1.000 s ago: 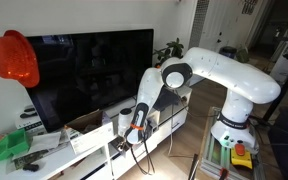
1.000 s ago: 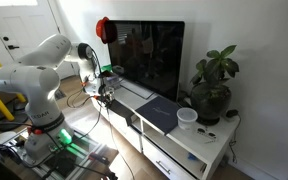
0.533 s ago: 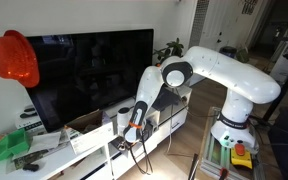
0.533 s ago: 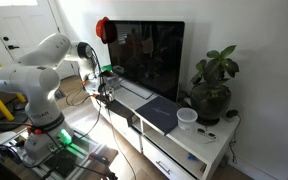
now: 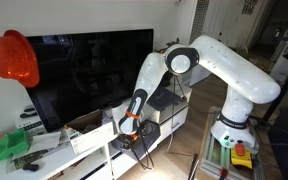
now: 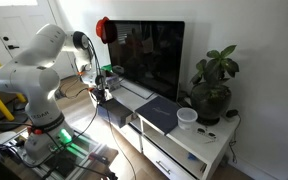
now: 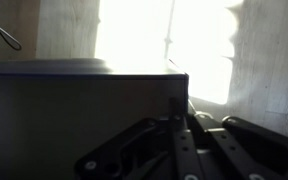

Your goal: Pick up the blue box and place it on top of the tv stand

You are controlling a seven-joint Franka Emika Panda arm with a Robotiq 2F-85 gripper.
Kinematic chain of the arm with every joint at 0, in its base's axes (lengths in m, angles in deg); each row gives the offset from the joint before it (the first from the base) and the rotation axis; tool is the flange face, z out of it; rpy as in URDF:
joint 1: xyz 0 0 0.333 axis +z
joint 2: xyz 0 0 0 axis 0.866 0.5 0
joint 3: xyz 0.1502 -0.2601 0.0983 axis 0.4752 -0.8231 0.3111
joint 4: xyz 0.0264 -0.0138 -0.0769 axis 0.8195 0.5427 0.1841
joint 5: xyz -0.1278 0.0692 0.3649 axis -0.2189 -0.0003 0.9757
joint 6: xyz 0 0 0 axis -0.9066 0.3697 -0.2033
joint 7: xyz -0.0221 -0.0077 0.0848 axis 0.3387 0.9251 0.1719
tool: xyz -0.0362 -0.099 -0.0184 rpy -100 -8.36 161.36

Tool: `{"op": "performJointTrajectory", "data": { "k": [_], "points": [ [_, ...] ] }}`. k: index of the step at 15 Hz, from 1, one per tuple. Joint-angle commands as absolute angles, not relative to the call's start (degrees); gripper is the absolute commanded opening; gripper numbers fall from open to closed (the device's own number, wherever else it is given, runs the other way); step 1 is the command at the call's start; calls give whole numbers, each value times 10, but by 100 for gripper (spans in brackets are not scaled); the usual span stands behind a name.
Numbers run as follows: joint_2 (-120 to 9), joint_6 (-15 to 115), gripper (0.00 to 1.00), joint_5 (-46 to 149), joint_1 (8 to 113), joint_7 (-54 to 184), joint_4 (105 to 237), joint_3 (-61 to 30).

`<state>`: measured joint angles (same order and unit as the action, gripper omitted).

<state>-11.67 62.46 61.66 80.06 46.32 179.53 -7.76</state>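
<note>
My gripper [image 5: 130, 126] [image 6: 99, 93] hangs in front of the long white tv stand [image 5: 88, 151] [image 6: 202, 142]. In the wrist view the fingers [image 7: 180, 112] are close together on the thin upper wall of the blue box [image 7: 74, 115], whose dark side fills the left of that view. In an exterior view the box [image 6: 116, 113] hangs below the gripper with its paler inside showing, off the floor and about level with the stand's top. In the other exterior view the box shows plainly beside the stand.
A big black TV [image 5: 84, 70] [image 6: 149, 55] stands on the stand. A flat dark pad [image 6: 157, 112], a white cup [image 6: 187, 118] and a potted plant [image 6: 212, 85] sit on the stand. A red hat [image 5: 14, 58] hangs beside the TV. Green items [image 5: 12, 147] lie at the stand's far end.
The arm has risen and swung slightly away from the TV. The gripper and the box are higher and farther from the stand.
</note>
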Motion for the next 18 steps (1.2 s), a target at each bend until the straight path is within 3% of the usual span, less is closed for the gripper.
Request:
{"op": "performJointTrajectory", "data": {
  "k": [1, 8, 18],
  "points": [
    [-202, 519, 1, 635, 793, 447, 1863, -61],
    [-300, 361, 1, 675, 770, 463, 1918, -15],
    [-449, 189, 1, 705, 772, 423, 1994, -24]
  ]
}}
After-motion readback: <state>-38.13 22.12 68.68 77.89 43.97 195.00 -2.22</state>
